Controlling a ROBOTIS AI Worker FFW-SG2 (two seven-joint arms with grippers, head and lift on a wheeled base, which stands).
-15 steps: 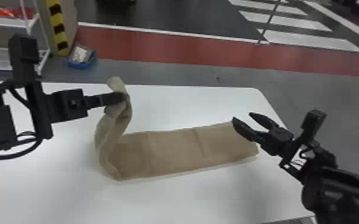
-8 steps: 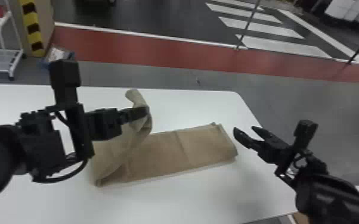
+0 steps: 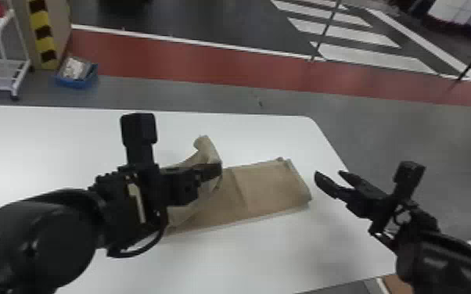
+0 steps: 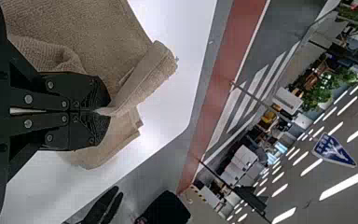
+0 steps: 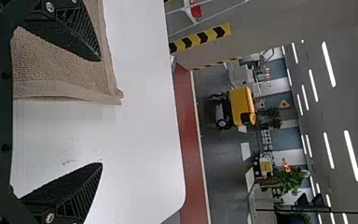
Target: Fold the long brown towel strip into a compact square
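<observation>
L gripper (image 3: 218,171) has it: fingers pressed tight on the towel (image 3: 272,187), pinching the raised left part, w/ a rolled-looking flap poking up past the tips on the far side! R gripper (image 3: 329,173), fingers spread wide, hangs near the towel's right end. Towel's on the table (image 3: 246,258), cloth sloping down from the L grip, the rest lying flat out to the right, creased across. Past the table's far edge: grey floor (image 3: 364,125), then a red strip (image 3: 207,64); blue bin (image 3: 76,83) & white rack (image 3: 2,84) far left.
</observation>
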